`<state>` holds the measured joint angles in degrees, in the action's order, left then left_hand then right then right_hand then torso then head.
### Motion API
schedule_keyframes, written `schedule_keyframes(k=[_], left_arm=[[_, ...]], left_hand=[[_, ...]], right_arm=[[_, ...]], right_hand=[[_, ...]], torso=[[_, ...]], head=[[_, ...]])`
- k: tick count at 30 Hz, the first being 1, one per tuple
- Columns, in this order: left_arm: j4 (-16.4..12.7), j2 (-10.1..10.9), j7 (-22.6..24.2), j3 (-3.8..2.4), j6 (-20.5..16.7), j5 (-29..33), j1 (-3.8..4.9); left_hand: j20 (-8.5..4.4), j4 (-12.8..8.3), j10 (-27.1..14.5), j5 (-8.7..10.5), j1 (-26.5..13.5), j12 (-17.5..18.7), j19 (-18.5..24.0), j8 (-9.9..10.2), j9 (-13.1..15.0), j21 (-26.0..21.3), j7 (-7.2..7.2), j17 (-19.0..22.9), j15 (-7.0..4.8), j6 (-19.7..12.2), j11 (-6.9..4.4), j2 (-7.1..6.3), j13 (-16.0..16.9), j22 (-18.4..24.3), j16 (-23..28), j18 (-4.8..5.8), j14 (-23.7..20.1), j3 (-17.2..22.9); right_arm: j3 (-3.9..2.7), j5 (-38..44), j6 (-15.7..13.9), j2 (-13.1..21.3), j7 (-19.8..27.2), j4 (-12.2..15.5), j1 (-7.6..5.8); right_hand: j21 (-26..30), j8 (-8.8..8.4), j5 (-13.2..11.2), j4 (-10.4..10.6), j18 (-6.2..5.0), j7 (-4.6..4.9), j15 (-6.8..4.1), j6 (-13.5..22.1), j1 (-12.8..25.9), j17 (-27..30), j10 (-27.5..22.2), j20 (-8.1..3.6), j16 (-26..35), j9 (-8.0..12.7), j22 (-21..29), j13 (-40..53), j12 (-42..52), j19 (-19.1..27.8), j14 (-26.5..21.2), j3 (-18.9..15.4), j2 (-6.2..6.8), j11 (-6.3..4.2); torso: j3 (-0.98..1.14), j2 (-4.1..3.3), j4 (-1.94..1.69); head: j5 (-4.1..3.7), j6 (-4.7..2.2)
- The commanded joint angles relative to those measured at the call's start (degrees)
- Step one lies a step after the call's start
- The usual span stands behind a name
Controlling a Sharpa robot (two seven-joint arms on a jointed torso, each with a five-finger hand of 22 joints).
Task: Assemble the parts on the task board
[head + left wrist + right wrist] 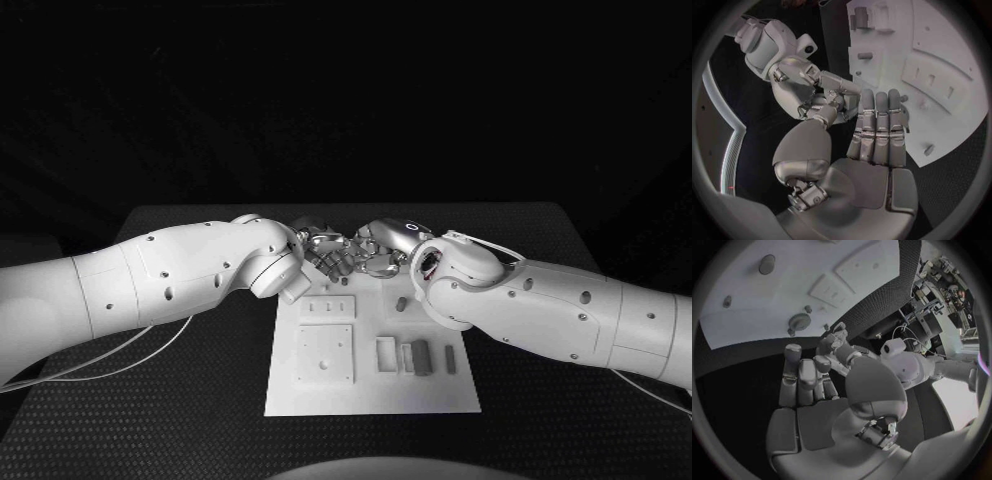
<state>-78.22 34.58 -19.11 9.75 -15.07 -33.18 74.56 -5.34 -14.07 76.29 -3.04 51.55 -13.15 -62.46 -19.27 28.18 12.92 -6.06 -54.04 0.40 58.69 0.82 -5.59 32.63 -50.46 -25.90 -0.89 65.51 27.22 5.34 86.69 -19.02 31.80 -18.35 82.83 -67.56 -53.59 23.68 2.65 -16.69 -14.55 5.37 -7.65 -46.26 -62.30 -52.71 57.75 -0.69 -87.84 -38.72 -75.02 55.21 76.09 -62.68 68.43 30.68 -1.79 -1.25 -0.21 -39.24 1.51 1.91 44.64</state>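
Head view: black table (188,400) with white task board (368,385) at centre. Both white arms meet over the board's far edge; left hand (329,255) and right hand (378,250) touch or nearly touch there. Cannot tell if a part sits between them. Arms and hands block the board's far strip. Grey parts (415,355) stand in a row on the board's near right area, a raised square plate (326,352) to their left, a smaller slotted plate (329,307) beyond it. No readable writing.

Left wrist view: left hand (876,132) with fingers straight and pressed side by side, thumb (817,120) bent across toward the right hand (811,75), whose fingertips meet it. Something small may be pinched at the contact; too dark to make out, so the grasp cannot be told. Task board (942,100) lies beyond the fingers, slotted plate (932,77) and small pegs visible; fingers cover part of its edge.

Right wrist view: right hand (807,385) fingers extended, thumb (870,390) bulking in front and hiding the fingertip contact with the left hand (839,342). Holding or empty cannot be told. Task board (786,315) past the fingers, with a round knob (801,321) and round peg (767,262). Board cut off at circle rim.
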Motion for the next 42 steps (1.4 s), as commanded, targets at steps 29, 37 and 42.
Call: schedule_keyframes(k=[29, 37, 42], left_arm=[[-0.9, 0.1, 0.4, -0.20, 0.0, 0.9, 0.07], [-0.7, 0.6, 0.3, -0.21, 0.5, 0.8, -0.01], [-0.8, 0.6, 0.2, -0.21, 0.8, 1.2, -0.01]], left_hand=[[-0.44, -2.0, -0.1, -0.17, 5.7, -2.4, -0.8, -0.8, 0.5, 0.6, 0.55, 0.1, -0.54, 1.6, -0.63, 6.79, 2.0, -2.5, -3.2, -0.57, -0.1, 6.1], [-0.53, -2.1, 0.3, 0.11, 5.5, -2.8, -1.0, -1.2, 0.9, 0.8, 0.75, 0.1, -0.65, 2.0, -0.83, 7.16, 2.3, -2.9, -3.7, -0.56, 0.1, 6.1], [-0.57, -2.1, 0.4, 0.20, 5.2, -2.9, -1.1, -1.3, 1.1, 0.8, 0.81, 0.0, -0.70, 2.1, -0.90, 7.19, 2.4, -3.1, -4.0, -0.56, 0.2, 5.9]], right_arm=[[0.07, 1.6, 2.1, -0.9, 1.8, -1.2, 0.49], [0.07, 1.5, 2.1, -0.9, 1.8, -1.6, 0.56], [0.07, 1.0, 1.9, -0.9, 2.0, -1.5, 0.76]], right_hand=[[-0.3, -0.16, 0.3, -0.1, -0.45, -1.66, -0.52, -14.3, -0.3, 0.0, -1.1, -0.38, -0.2, -0.1, -1.0, -0.1, -0.3, 0.0, 0.5, 0.4, 0.31, -1.15], [-0.3, -0.19, 0.3, -0.1, -0.45, -1.66, -0.52, -14.3, -0.3, 0.0, -1.1, -0.38, -0.2, -0.1, -1.0, -0.1, -0.3, 0.0, 0.5, 0.5, 0.34, -1.15], [-0.3, -0.20, 0.3, -0.1, -0.45, -1.67, -0.52, -14.3, -0.3, 0.0, -1.0, -0.38, -0.2, -0.1, -1.0, -0.1, -0.3, 0.0, 0.5, 0.5, 0.35, -1.15]], torso=[[-0.01, -0.03, 0.00], [0.01, -0.04, 0.03], [0.08, -0.06, 0.03]], head=[[-0.11, 0.08], [-0.20, 0.14], [-0.17, 0.26]])
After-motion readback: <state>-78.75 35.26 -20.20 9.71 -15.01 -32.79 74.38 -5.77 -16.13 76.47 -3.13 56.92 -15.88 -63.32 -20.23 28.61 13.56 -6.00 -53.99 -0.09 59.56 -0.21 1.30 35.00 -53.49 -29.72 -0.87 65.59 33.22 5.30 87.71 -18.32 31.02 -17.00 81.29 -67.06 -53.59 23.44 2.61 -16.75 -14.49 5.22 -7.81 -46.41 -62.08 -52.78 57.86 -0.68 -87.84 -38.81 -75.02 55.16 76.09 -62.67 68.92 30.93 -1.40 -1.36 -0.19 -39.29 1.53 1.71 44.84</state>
